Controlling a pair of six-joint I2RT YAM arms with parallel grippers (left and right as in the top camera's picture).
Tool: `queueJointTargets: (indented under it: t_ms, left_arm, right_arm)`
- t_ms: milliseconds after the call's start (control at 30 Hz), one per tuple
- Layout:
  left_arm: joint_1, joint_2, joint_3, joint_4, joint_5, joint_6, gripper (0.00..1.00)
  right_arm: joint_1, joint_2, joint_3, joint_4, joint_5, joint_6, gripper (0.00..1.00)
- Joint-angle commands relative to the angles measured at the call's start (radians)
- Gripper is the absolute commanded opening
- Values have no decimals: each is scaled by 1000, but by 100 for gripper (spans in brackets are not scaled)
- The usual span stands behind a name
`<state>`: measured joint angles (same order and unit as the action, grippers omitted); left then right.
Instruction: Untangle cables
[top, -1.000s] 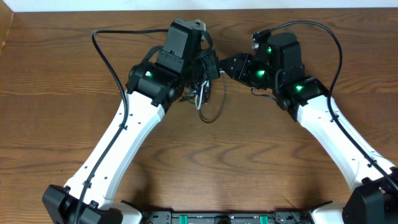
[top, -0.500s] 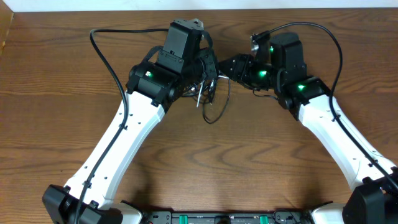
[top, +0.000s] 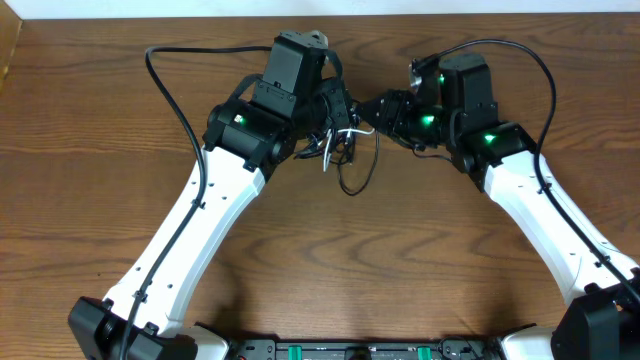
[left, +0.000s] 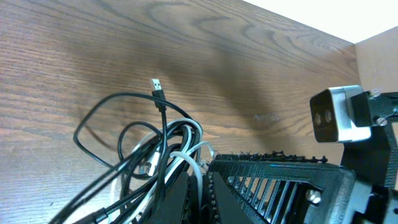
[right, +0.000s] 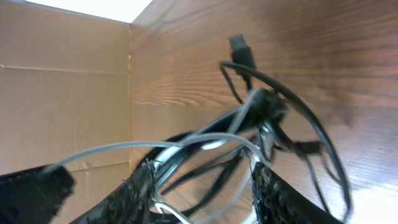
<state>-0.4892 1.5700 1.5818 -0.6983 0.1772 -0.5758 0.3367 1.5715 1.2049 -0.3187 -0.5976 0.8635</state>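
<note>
Cables: the bunch hangs at the left hand, whose jaws are closed on it. Both cords run into the pinch.

Axis: from the left hand the bunch trails toward the robot's base and ends in a slack loop of the black cable. Soft shadows suggest it is lifted off the worktop. We cannot tell whether the loop's low point is clear of it.

Right hand: just beside the left hand, on its right side, fingertips facing it. Its jaws stand apart and strands of both cords cross the gap. We see no pinch there.

Appearance: the black cable is thin and lies in several overlapping coils. One USB-type plug sticks out away from the left hand. The white cable is shorter and threads through the black coils close to the left hand. The two cords are not yet separated.

Judgement: both hands are at the bunch, so nearness decides nothing, and the right hand is the free one. We expect the next move needs it to close on one cord only and draw that cord sideways away from the left hand, across the bunch's long axis.
</note>
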Motion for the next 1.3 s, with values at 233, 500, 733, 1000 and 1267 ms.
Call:
queueJointTargets:
  t_ms: [233,500,733,1000,1267]
  left_arm:
    - [-1,7,-5,5,-14,6,8]
    - [-2,7,-5,4,-13,5,7]
    - [-2,7,-5,4,-13,5,8]
    - [-2,7,-5,4,-13,5,7]
    - [-1,6,-5,10,-13,21,7]
  right_arm:
    - [16,16,10,-116,72,-137,50]
    - [39,52,10,-41,74,-89,50]
    - [50,57,10,25,75,-18,40]
    - [51,58,10,65,82,-4,23]
    - [50,82,10,-18,152,-29,1]
